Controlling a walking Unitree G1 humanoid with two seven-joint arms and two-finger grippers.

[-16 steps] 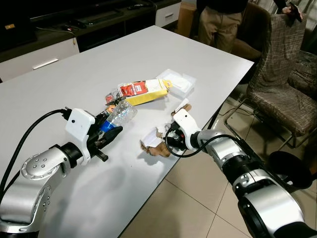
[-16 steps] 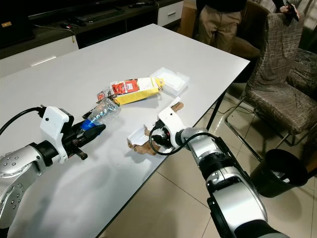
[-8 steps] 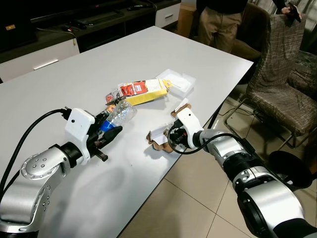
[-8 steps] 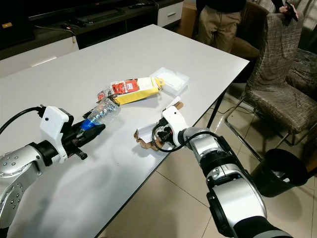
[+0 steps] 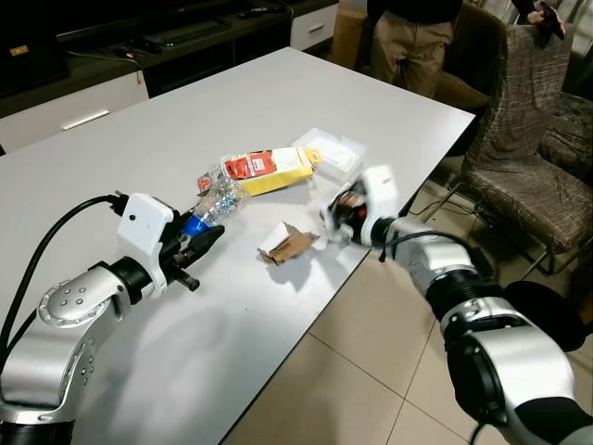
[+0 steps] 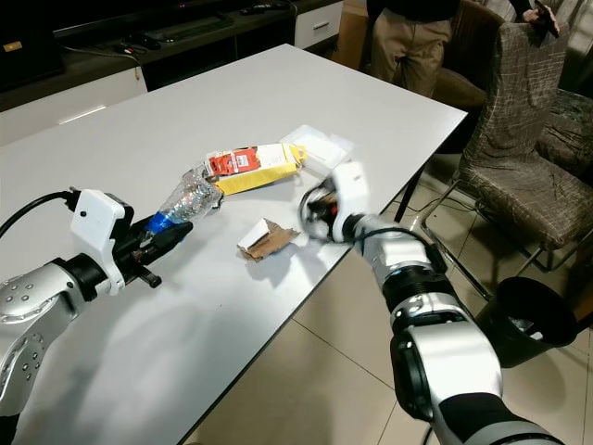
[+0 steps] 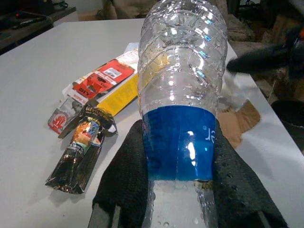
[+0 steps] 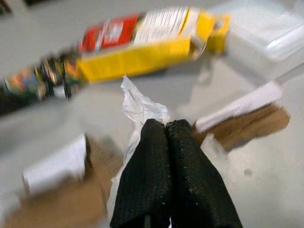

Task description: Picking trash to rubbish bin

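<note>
- left wrist view had the left gripper clamped round the plastic bottle: light, crushable, slippery.
- right gripper pinched together on a flimsy white wrapper, held above the cardboard scrap.

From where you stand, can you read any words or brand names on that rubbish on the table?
None can be read.
Yellow and red packet: printed words, too small and blurred.
Small dark wrapper: lettering illegible.
Blue label on the plastic bottle in the left pincer: faint marks, unreadable.

Head eyes look down at table; wrist views close, right perhaps blurred.
</note>
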